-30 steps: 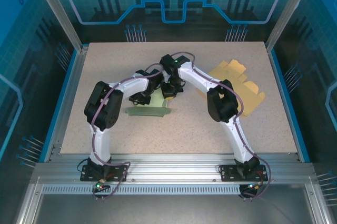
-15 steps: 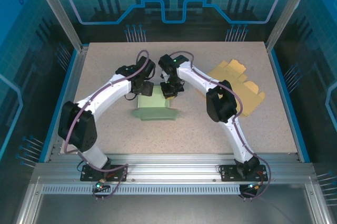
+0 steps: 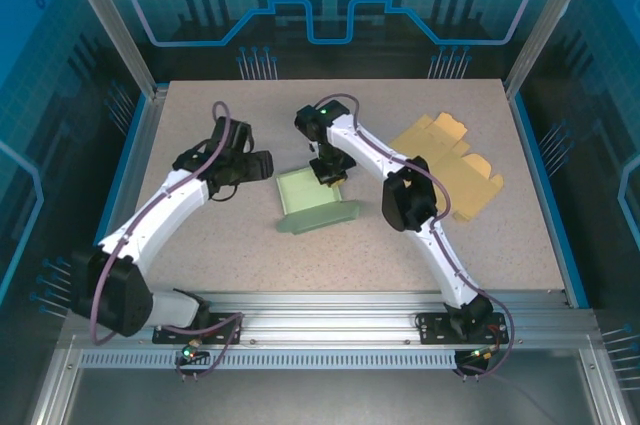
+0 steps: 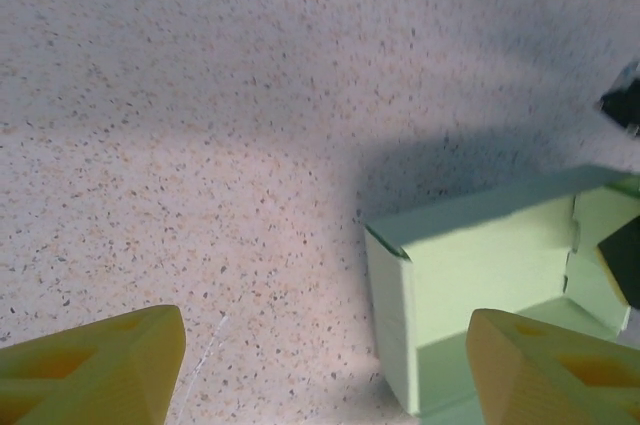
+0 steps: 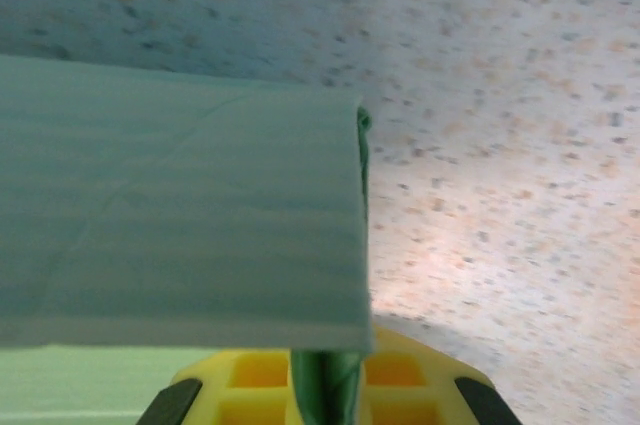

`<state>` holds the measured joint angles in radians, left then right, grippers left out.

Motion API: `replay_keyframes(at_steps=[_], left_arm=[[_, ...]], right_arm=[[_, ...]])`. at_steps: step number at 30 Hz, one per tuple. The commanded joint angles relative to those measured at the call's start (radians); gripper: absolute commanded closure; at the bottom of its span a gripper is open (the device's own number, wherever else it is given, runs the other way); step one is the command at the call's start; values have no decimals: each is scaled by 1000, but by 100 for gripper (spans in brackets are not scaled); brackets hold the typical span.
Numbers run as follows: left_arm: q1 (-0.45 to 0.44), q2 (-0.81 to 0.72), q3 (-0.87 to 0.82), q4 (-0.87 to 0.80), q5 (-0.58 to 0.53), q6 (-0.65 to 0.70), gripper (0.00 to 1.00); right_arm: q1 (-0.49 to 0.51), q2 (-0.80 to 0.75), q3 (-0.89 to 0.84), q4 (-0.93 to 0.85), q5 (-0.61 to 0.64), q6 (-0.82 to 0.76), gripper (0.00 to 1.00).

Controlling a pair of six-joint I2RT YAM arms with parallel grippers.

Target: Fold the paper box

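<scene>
With your right claw [image 3: 328, 173] pinched shut on the far wall of the green box [image 3: 318, 205] in the middle of the tabletop [image 3: 200, 115], bring your wide-open left claw [image 3: 264, 165] in slowly from beside it and gently press a loose side up.

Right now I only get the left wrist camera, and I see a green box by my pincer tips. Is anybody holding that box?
Observer: Yes. The right pincer is shut on a wall of the green box, on its far side.
Operator: Okay! Is there anything else on the table that I can't see?
Observer: A flat piece of brown cardboard lies on the right side of the table, apart from the box and untouched.
</scene>
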<state>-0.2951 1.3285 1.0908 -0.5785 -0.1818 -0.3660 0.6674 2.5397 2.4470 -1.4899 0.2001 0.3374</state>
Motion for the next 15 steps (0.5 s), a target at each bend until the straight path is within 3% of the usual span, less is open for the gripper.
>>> replay_keyframes(at_steps=[1, 10, 15], left_arm=[[23, -45, -31, 69, 33, -33, 24], [36, -57, -55, 81, 20, -27, 22], [37, -61, -60, 81, 1, -20, 21]], right_arm=[[23, 132, 10, -84, 227, -23, 100], [72, 249, 11, -35, 482, -64, 100], [128, 232, -45, 108, 560, -171, 100]])
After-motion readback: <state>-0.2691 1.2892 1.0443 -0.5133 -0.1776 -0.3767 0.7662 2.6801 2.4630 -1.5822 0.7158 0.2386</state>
